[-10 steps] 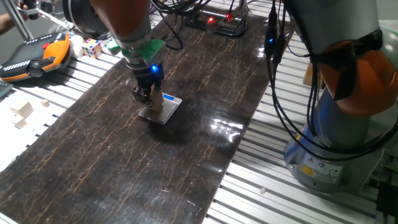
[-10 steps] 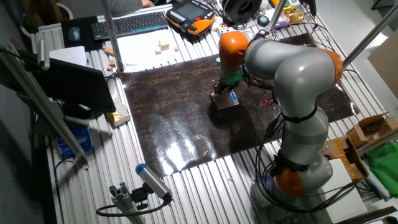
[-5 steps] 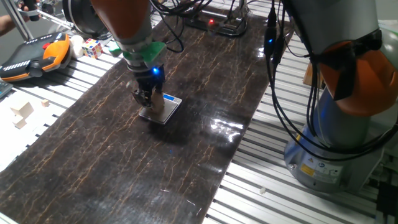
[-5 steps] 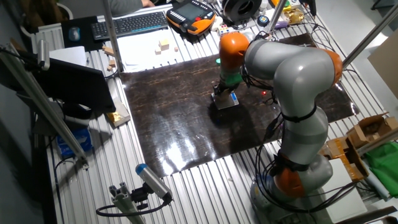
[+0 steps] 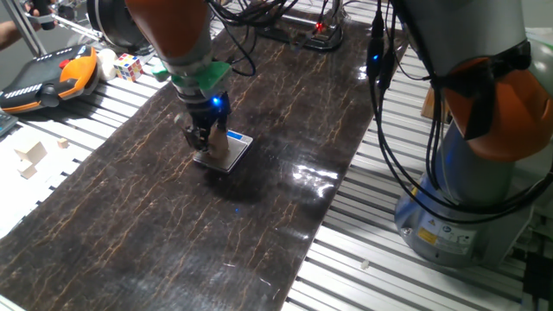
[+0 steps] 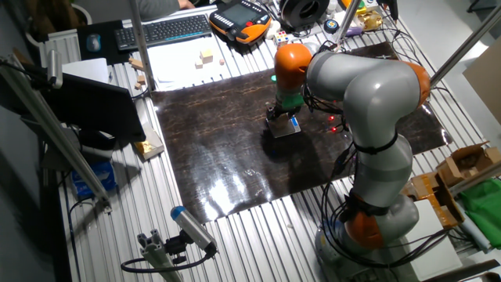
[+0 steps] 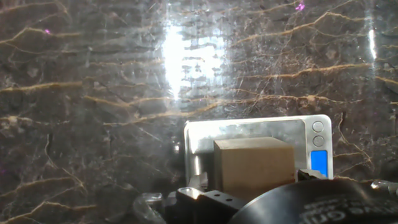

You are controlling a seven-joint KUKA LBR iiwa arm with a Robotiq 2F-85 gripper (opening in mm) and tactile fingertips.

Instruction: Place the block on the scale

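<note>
The block sits on the scale, right under the gripper. The gripper has barely moved over the last second, so the drop looks about done. I cannot tell if the fingers grip or let go. The arm bends down over the dark mat

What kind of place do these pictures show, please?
Most likely a robotics lab: a robot arm works at an aluminium-slat table, with a teach pendant, a keyboard and loose cables around.
</note>
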